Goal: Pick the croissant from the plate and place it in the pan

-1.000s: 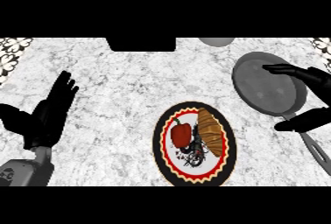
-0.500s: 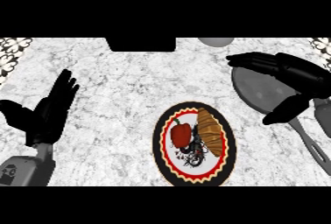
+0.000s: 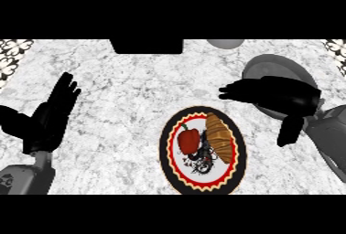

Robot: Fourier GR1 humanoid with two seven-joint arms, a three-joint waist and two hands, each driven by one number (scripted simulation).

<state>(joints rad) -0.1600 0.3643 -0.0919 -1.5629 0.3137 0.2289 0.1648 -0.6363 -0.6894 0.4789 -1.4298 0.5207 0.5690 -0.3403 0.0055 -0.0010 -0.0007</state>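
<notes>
A golden-brown croissant (image 3: pixel 218 135) lies on the right half of a round plate (image 3: pixel 233 176) with a red and yellow zigzag rim, beside a red pepper (image 3: pixel 188 140). The grey pan (image 3: pixel 272 67) sits at the upper right, partly hidden by my right hand (image 3: pixel 280 97). That hand is open, its fingers pointing left and its thumb hanging down, just above and to the right of the croissant and apart from it. My left hand (image 3: pixel 49 118) rests open at the left edge, fingers up.
A black box (image 3: pixel 147 45) sits at the counter's far edge, with a grey round object (image 3: pixel 225 43) next to it. Patterned tiles (image 3: pixel 13 50) show in both far corners. The marble counter stretches between the left hand and the plate.
My right hand has swung left and down from over the pan toward the plate, its fingers now pointing left near the croissant. The left hand has stayed put.
</notes>
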